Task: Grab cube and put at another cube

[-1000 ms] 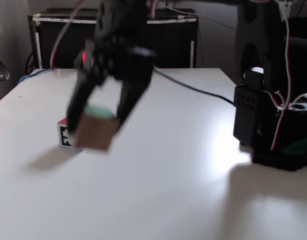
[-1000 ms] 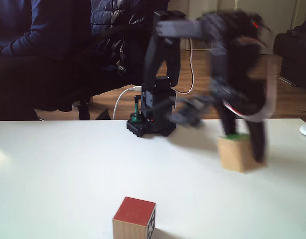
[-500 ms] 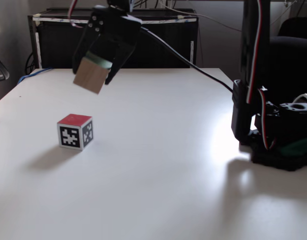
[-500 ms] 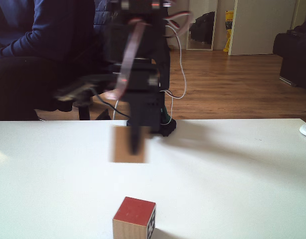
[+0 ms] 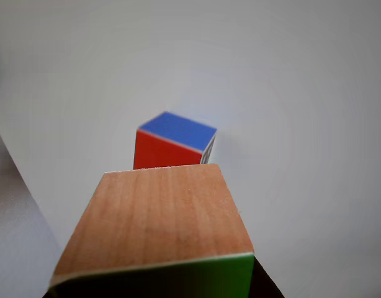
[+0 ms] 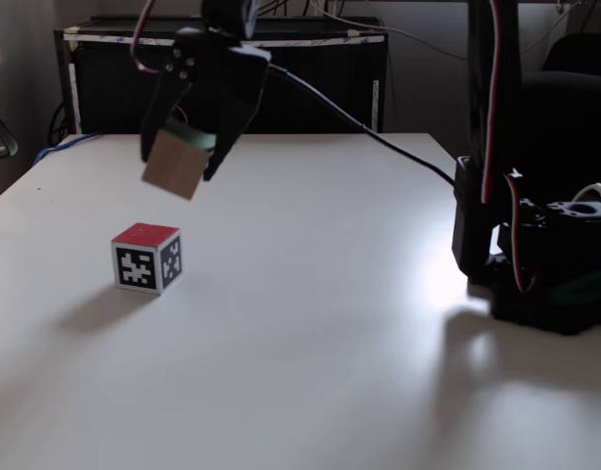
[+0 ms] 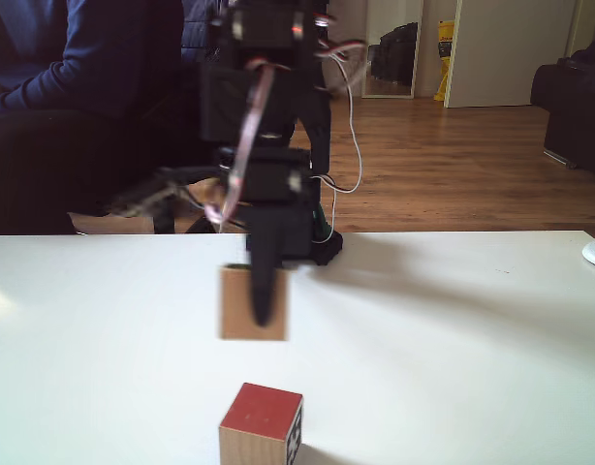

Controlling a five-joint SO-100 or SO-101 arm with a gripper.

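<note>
Worktop (image 6: pixel 310 323), white and matte, carries the arm's black base (image 6: pixel 535 264) near its right edge in a fixed view; a dark cabinet (image 6: pixel 222 78) stands behind the far edge. In another fixed view a person in dark blue clothing (image 7: pixel 75 87) sits beyond the far edge, at upper left. The arm (image 7: pixel 264 136) (black, with red and white cables) reaches out over the worktop. Tool (image 6: pixel 181 147), its two fingers clamped on opposite sides of the cube (image 6: pixel 175 164), holds that cube in the air, tilted, clear of the surface; one dark finger (image 7: pixel 262 286) crosses the tan face that fronts the camera. The cube's wood-grain face is in the foreground of the other view (image 5: pixel 156 220), with its green face along the bottom edge. Another cube (image 6: pixel 146 258) rests on the worktop toward the left edge in a fixed view, red face up and black-and-white marker faces to the front and right; it lies below and slightly nearer the camera than the held cube, apart from it. In the other view its blue and red faces (image 5: pixel 172 143) appear just beyond the held cube.
</note>
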